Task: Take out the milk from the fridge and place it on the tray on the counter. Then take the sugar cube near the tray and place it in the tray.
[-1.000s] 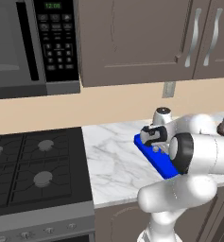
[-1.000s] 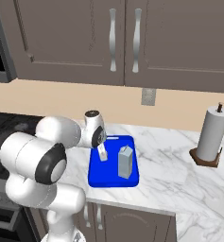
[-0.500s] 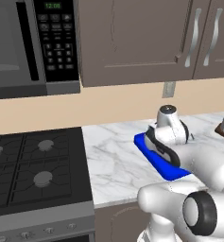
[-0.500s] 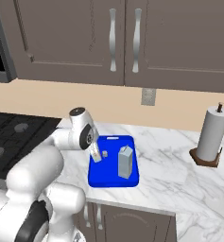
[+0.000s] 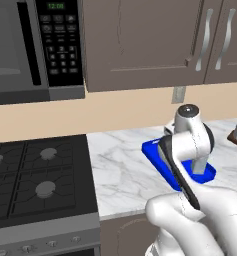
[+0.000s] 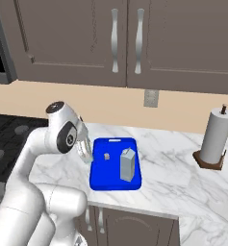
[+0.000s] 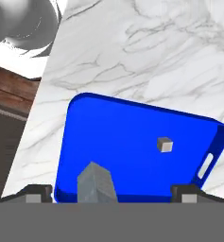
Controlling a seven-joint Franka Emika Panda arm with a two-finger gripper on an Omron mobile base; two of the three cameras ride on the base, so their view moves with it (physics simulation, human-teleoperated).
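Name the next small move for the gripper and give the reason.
Probably a small retreat up and away from the tray, then stop. The milk stands upright on the tray and the sugar cube lies on the blue floor beside it, apart from it. The gripper is open with nothing between its fingertips, so nothing looks left to carry.

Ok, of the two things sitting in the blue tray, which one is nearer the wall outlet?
The sugar cube: the tiny pale cube lying toward the tray's back end, nearer the outlet. The milk, the taller gabled carton, stands further forward.
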